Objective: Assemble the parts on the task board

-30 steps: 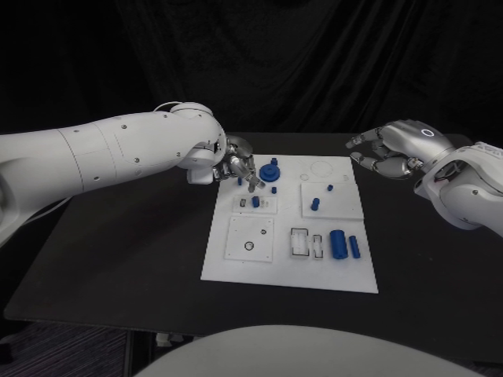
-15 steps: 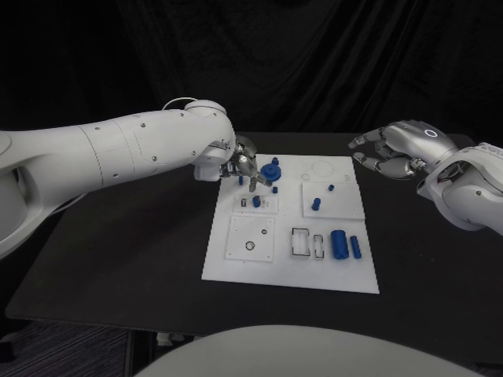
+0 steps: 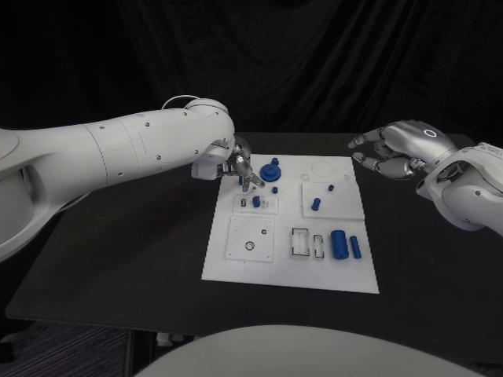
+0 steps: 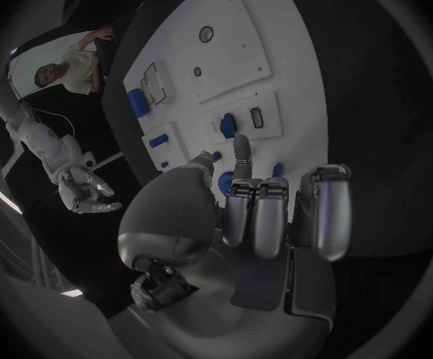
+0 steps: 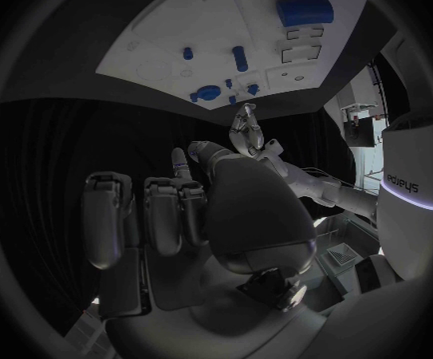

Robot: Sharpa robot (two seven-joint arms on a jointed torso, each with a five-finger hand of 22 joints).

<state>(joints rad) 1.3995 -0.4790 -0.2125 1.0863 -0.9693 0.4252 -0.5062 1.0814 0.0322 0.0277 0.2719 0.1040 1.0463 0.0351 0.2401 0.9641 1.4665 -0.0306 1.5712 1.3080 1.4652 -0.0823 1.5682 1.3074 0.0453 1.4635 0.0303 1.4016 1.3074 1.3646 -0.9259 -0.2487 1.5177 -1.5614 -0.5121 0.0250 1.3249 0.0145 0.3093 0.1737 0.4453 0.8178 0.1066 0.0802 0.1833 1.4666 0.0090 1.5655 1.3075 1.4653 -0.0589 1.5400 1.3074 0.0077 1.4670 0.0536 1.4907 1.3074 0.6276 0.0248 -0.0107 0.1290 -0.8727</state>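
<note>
Robotics lab, black table [image 3: 115, 259] against black curtain backdrop [image 3: 320, 71], white task board [image 3: 251, 267] set for testing

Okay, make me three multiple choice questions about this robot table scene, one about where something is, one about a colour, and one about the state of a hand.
1. Where is the left hand?
A. over the far left corner of the task board
B. beyond the board's near edge
C. off the table

2. What colour is the large cylinder lying near the board's right edge?
A. red
B. blue
C. green

3. How is the right hand?
A. gripping the large cylinder
B. pressing flat on the board
C. held off the board's far right corner, fingers curled, holding nothing

Answers:
1 A, the head view shows its fingers over the board's far left corner, beside the round blue part.
2 B, it shows blue against the white board.
3 C, it hangs clear of the board and nothing sits between its curled fingers.
</note>
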